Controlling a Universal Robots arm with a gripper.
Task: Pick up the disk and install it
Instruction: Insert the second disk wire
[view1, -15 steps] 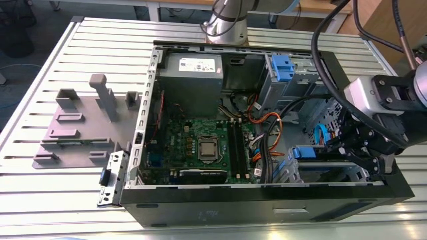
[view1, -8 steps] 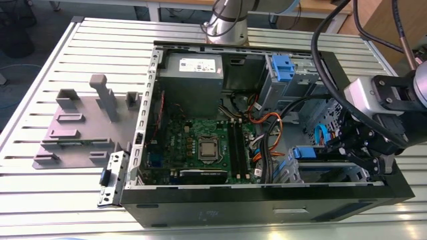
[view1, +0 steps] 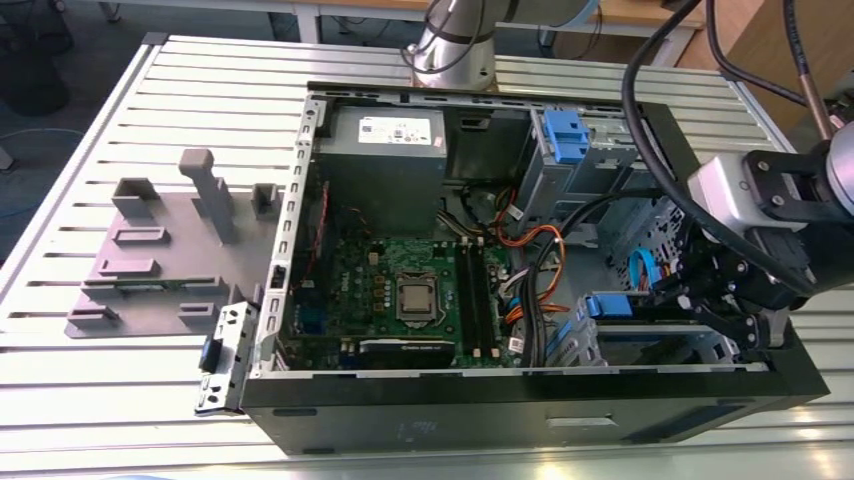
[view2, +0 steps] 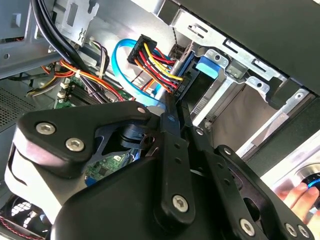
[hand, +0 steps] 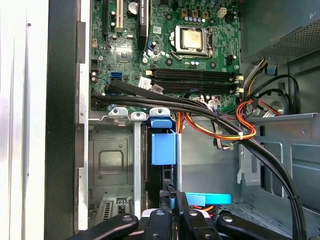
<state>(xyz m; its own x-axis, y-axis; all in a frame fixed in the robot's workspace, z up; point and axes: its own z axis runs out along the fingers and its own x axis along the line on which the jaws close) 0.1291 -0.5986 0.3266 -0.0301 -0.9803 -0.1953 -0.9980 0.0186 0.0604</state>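
The gripper reaches down into the open computer case, which lies on its side on a slatted table. Its black fingers are drawn nearly together, and the tips rest against the near edge of the disk. Whether they actually pinch that edge cannot be told.

The disk stands on edge in the drive cage, straight ahead of the fingertips. Its blue bracket tab sticks out at the end of the cage farther from the gripper. In the second wrist view the same tab sits just past the fingertips. A power connector with red, yellow and black wires lies close beside it, and a looped blue data cable curves a little further off.

A bundle of black cables crosses the case beyond the cage. Past it lies the motherboard with its bare processor. Further still from the gripper, at the far end of the case, sits the grey power supply box; an upper bay with a blue latch is nearer the gripper than the motherboard.

Outside the case — well away from the gripper — a grey moulded fixture rests on the table.
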